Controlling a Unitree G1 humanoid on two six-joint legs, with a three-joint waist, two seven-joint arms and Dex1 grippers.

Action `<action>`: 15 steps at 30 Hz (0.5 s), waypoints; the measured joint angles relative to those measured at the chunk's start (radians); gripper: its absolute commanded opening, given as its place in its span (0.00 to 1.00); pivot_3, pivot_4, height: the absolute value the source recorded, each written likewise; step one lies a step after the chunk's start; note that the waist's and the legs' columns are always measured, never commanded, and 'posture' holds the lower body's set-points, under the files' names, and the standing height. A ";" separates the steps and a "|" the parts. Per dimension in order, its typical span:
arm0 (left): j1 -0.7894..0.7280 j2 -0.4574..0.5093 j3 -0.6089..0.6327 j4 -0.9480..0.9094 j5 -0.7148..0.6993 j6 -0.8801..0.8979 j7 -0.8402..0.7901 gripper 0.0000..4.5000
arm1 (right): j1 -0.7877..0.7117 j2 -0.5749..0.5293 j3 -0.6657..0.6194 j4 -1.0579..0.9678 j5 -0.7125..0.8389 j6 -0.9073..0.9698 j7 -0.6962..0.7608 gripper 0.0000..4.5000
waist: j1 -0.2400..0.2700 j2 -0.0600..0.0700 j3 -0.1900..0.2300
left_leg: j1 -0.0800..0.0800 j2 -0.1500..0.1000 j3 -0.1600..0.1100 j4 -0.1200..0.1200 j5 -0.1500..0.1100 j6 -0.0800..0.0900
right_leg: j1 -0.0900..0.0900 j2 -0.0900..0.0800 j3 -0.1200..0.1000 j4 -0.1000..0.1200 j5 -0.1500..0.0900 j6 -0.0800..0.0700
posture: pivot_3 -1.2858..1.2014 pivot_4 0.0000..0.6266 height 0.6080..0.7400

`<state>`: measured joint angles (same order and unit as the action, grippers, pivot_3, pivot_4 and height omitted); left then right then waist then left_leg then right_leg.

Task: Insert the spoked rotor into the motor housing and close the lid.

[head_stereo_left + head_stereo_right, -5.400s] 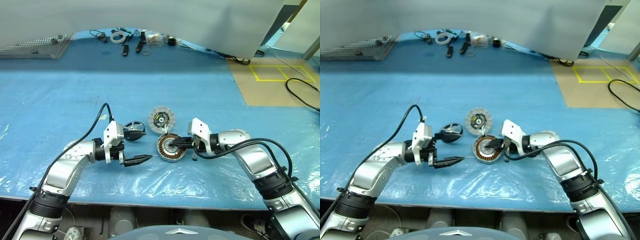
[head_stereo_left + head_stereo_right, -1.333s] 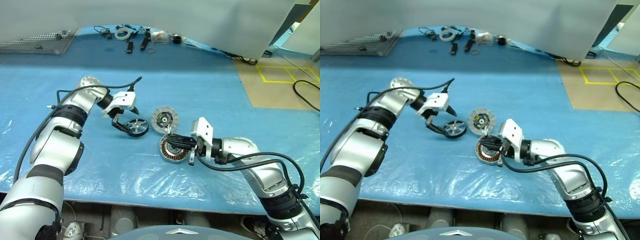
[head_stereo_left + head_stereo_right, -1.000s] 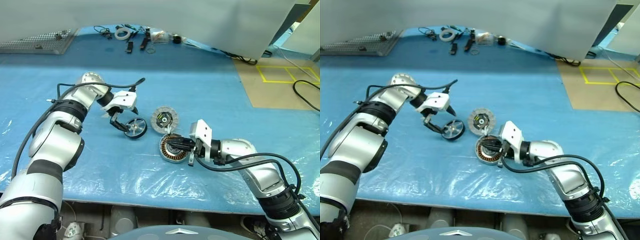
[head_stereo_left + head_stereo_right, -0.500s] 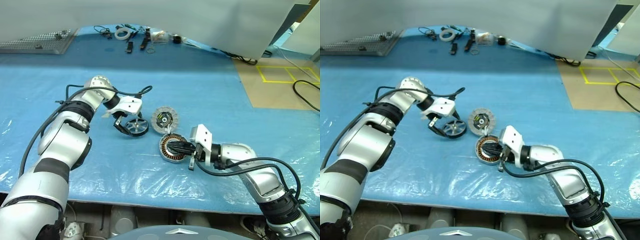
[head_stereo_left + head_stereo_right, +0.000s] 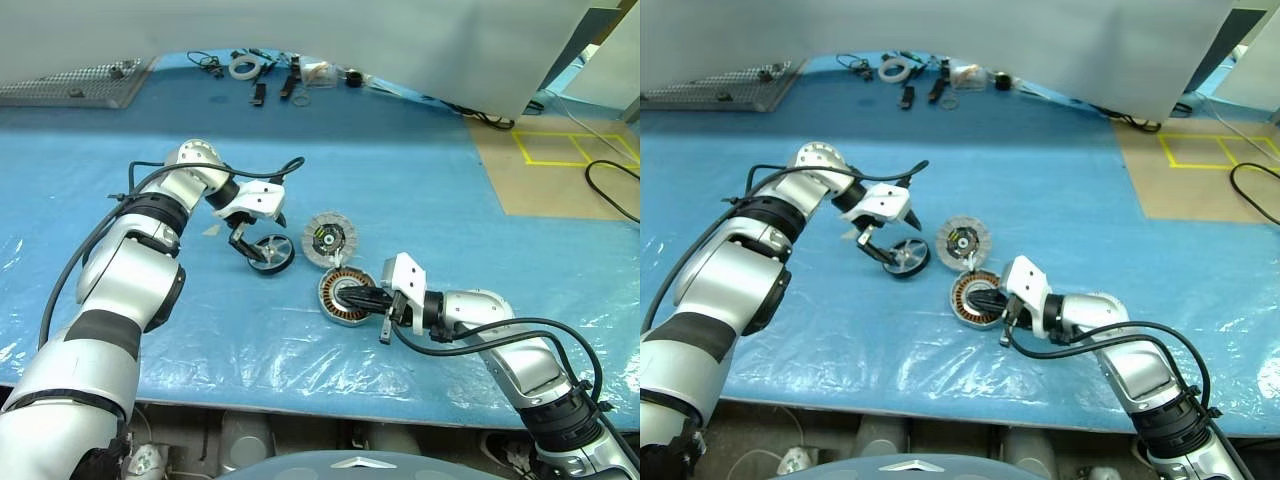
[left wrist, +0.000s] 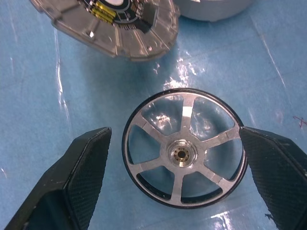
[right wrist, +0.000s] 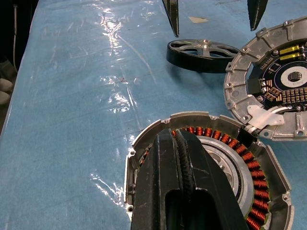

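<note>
Motor housing point(image 5: 343, 295) sits flat on the blue bench point(image 5: 450, 210), approx centre. R gripper point(image 7: 181, 143) lies across it, jaws pressed together, hiding hub & near windings; contact w/ hub can't be told. Lid point(image 5: 328, 239) just behind housing, segmented face up, edges touching. Spoked rotor point(image 6: 184, 154) left of lid, flat; L gripper point(image 6: 178, 182) straddles it, jaws wide, not gripping.

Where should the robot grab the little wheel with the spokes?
Probably by its black rim, from straight above. The wheel lies flat on the blue table, so only its edge offers two opposite sides to pinch. The open left gripper already has one finger on each side of it.
</note>
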<state>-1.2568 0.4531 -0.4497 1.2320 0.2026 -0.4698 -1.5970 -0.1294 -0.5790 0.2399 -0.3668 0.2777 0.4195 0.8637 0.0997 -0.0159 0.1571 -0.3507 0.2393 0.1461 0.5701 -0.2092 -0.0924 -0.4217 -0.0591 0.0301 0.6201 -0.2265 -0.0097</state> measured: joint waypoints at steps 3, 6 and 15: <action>0.000 0.000 -0.007 0.015 0.048 -0.021 0.023 1.00 | 0.007 0.002 0.000 -0.001 -0.003 0.001 -0.008 0.01 | 0.001 0.000 0.000 | 0.000 0.000 0.000 0.000 0.000 0.000 | 0.000 0.000 0.000 0.000 0.000 0.000 | 0.52 0.24 1.00; 0.000 0.000 -0.007 0.022 0.075 -0.035 0.036 1.00 | 0.016 0.002 0.000 -0.005 -0.003 0.005 -0.015 0.01 | 0.002 -0.001 0.000 | 0.000 0.000 0.000 0.000 0.000 0.000 | 0.000 0.000 0.000 0.000 0.000 0.000 | 0.52 0.24 1.00; 0.000 -0.022 -0.005 0.033 0.105 -0.050 0.057 1.00 | 0.034 -0.005 -0.001 -0.035 -0.003 0.014 -0.027 0.01 | 0.003 -0.001 0.001 | 0.000 0.000 0.000 0.000 0.000 0.000 | 0.000 0.000 0.000 0.000 0.000 0.000 | 0.52 0.24 1.00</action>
<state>-1.2567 0.4313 -0.4544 1.2653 0.3076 -0.5194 -1.5396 -0.0952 -0.5838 0.2385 -0.4023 0.2749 0.4331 0.8365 0.1024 -0.0170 0.1577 -0.3506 0.2393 0.1458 0.5700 -0.2092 -0.0924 -0.4216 -0.0592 0.0301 0.6200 -0.2265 -0.0097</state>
